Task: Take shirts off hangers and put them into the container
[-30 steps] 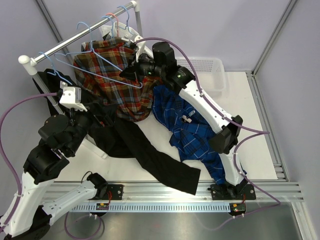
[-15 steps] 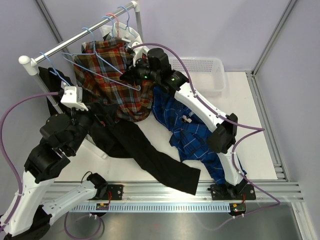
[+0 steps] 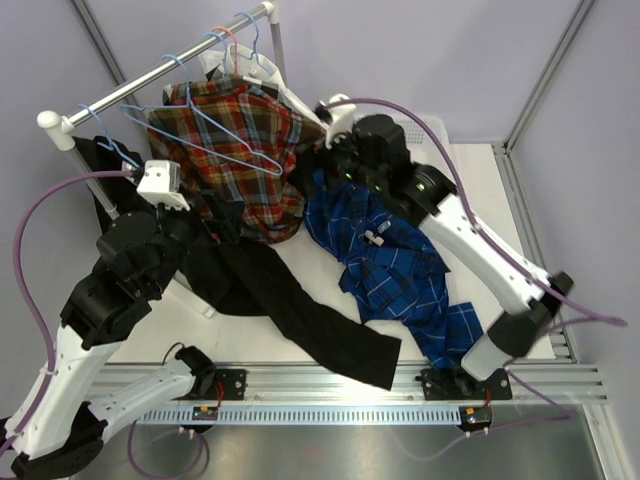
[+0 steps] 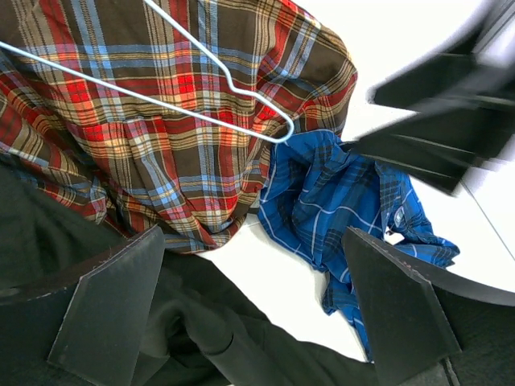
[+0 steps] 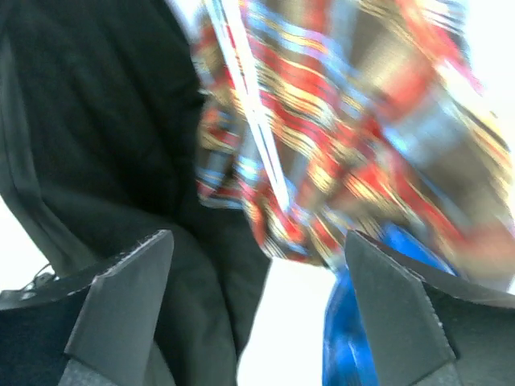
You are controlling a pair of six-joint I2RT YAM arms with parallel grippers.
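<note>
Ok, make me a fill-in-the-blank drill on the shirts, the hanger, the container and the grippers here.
1. The light blue hanger lies against the ____ plaid shirt.
2. In the top view, the blue plaid shirt lies to the ____ of the black shirt.
3. The left gripper and the right gripper both have their jaws ____.
4. The container is partly hidden by the ____ arm.

Missing words: red-orange; right; open; right

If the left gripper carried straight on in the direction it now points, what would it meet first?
Most likely the lower hem of the red-orange plaid shirt, right where the blue plaid shirt begins. The open left gripper aims at that border. Depth is unclear, so either could come first.
</note>
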